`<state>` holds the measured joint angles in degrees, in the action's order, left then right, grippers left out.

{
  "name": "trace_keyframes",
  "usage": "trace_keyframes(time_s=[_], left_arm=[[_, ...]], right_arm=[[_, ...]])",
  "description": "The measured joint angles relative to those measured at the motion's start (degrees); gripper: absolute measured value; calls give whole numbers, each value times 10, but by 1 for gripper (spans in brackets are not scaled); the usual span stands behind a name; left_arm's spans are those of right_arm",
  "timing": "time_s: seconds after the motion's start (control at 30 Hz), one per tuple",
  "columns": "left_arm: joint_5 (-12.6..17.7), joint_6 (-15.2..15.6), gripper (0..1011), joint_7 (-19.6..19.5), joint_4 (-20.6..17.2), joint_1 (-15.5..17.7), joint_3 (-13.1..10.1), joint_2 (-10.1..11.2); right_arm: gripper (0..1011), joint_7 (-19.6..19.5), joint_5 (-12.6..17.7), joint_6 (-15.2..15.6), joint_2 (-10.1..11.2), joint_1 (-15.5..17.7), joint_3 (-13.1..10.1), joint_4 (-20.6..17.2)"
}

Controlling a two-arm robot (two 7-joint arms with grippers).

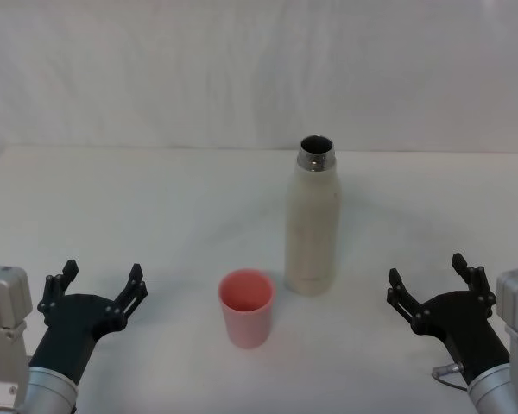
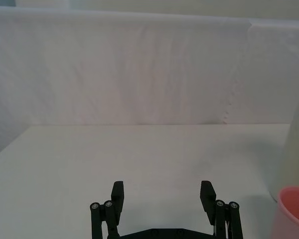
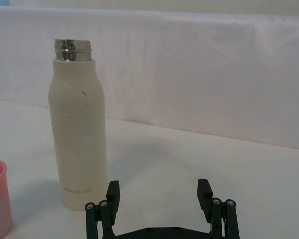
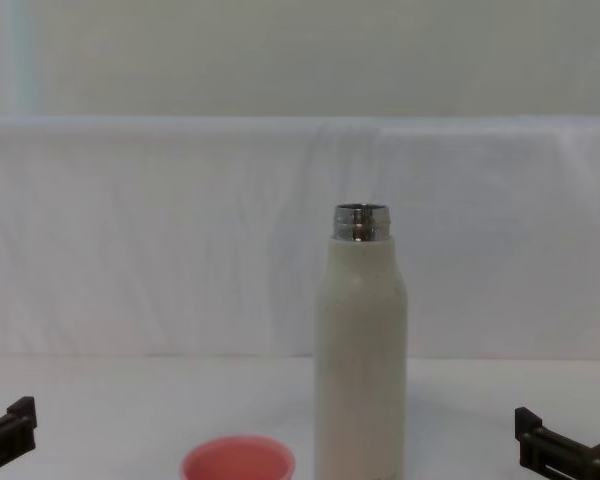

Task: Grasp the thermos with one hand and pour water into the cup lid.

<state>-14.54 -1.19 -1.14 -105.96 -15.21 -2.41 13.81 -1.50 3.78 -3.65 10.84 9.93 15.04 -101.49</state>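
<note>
Cream thermos [image 1: 312, 222] upright, well apart from open right claw [image 1: 426, 283].

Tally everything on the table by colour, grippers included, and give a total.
Cream-white: 1, the thermos
Salmon-pink: 1, the cup lid
Black: 2, the left gripper and the right gripper, both open
Total: 4
</note>
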Motion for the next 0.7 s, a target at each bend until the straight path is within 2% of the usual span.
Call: trace_keyframes(time_s=[0.7], left_arm=[[0, 0, 1001, 0, 0, 0, 0, 0]], right_arm=[[1001, 0, 0, 0, 0, 0, 0, 0]])
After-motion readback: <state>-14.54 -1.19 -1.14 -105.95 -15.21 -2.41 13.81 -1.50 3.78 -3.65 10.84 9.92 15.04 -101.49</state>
